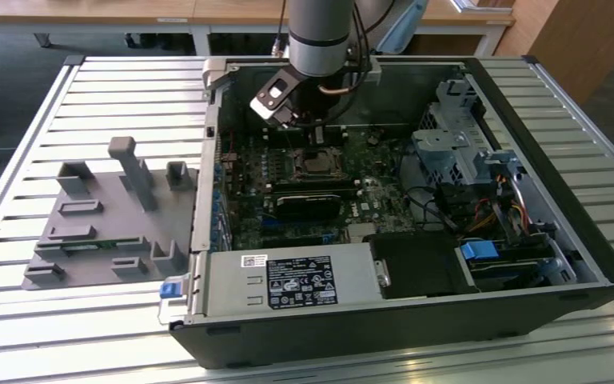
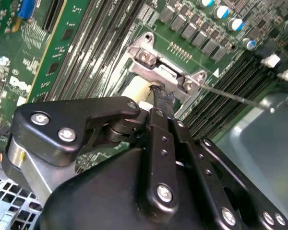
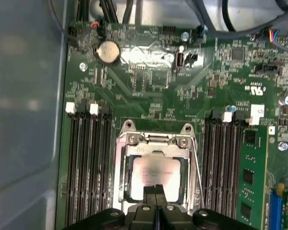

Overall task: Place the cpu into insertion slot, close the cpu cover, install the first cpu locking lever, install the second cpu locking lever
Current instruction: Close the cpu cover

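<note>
1. Gripper first: my two fingers are drawn together, tip to tip, with nothing visible between them. In the first wrist view they hover at the near edge of the cpu cover.
2. I judge that this closed pinch serves as one blunt point for pressing or nudging metal, not for carrying anything.
3. Seated, the cpu lies flat in the insertion slot. Its dull grey top shows through the cover's cut-out centre, so the placing step looks done.
4. Lowered over it, the cover's silver frame appears to lie flat around the chip. I cannot tell whether my tips touch the frame.
5. Beside the socket, a thin locking lever runs along the frame's edge. In the second wrist view it juts out and away from the socket, so I judge it unlatched.
6. Around the socket, the green motherboard carries rows of black memory slots on both sides. That leaves a narrow lane, which would explain my approach from straight above.
7. Seen in the exterior view, my arm stands upright inside the open computer case, directly over the socket.
</note>
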{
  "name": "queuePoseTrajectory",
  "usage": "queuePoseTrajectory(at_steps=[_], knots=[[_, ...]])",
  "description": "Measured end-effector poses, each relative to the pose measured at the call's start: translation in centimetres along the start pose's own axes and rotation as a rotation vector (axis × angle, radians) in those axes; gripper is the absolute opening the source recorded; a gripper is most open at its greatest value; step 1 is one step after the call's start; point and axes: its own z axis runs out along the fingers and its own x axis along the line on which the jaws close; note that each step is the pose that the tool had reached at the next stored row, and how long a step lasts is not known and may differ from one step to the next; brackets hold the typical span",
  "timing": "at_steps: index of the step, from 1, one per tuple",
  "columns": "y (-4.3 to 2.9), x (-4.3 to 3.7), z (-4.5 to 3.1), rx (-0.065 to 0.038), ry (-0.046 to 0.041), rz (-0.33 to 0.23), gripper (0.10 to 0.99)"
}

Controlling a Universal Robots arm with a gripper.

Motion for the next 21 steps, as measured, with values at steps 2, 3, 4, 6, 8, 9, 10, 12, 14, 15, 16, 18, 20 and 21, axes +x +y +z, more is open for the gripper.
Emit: queuePoseTrajectory(at_steps=[2,3,4,6,8,9,10,12,14,15,16,18,20,21], knots=[[-0.18,0.01,0.24,0.000,0.0001,0.000,0.106],[-0.26,0.01,0.37,0.000,0.0001,0.000,0.106],[-0.31,0.01,0.50,0.000,0.0000,0.000,0.106],[-0.37,0.02,0.75,0.000,0.0001,0.000,0.106],[-0.39,0.02,0.95,0.000,0.0001,0.000,0.106],[-0.39,0.02,1.01,0.000,0.0001,0.000,0.106],[-0.40,0.02,1.03,0.000,0.0000,0.000,0.106],[-0.40,0.02,1.03,0.000,-0.0002,0.000,0.106],[-0.40,0.02,0.94,0.000,0.0000,0.000,0.106],[-0.40,0.02,0.77,0.000,0.0001,0.000,0.106],[-0.40,0.02,0.56,0.000,0.0000,0.000,0.106],[-0.39,0.02,0.33,0.000,0.0000,0.000,0.106],[-0.32,0.02,0.34,0.000,0.0004,0.000,0.106],[-0.23,0.01,0.33,0.001,0.0002,0.000,0.106]])
